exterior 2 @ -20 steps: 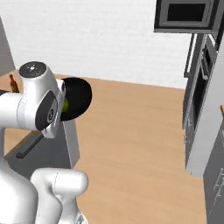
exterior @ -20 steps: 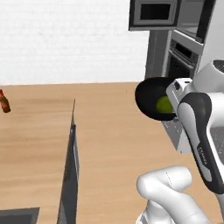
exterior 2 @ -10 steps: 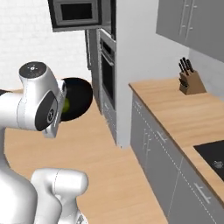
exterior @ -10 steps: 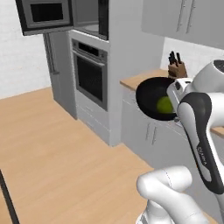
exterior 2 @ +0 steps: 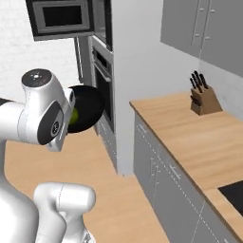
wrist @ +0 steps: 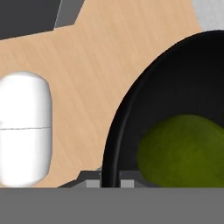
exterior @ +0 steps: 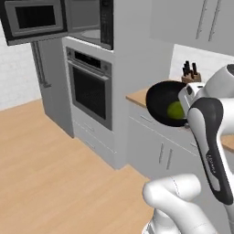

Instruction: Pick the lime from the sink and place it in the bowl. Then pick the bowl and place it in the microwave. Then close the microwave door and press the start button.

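The microwave sits high in the tall cabinet column above the oven, its cavity showing grey; the microwave door stands swung open to the left, black with a steel frame round its window; to the right runs a wooden bench with a knife block on it. The bowl is off any surface, carried in the air beside the white arm and tipped steeply toward its side in both base views; the lime lies inside it against the lower wall, matte and free to roll. The end effector is pinched on the bowl's rim — in the hand view one fingertip sits outside the thin black edge and the other inside, nearly together with only the wall between them. I judge the bowl stiff, light and smooth, so a rim grip gives little purchase against twisting; the hold looks best kept where it is, at the edge, with the bowl brought nearer level before it goes into the cavity — the lime is round, and would likely tumble out at any sharp swing or further tilt.
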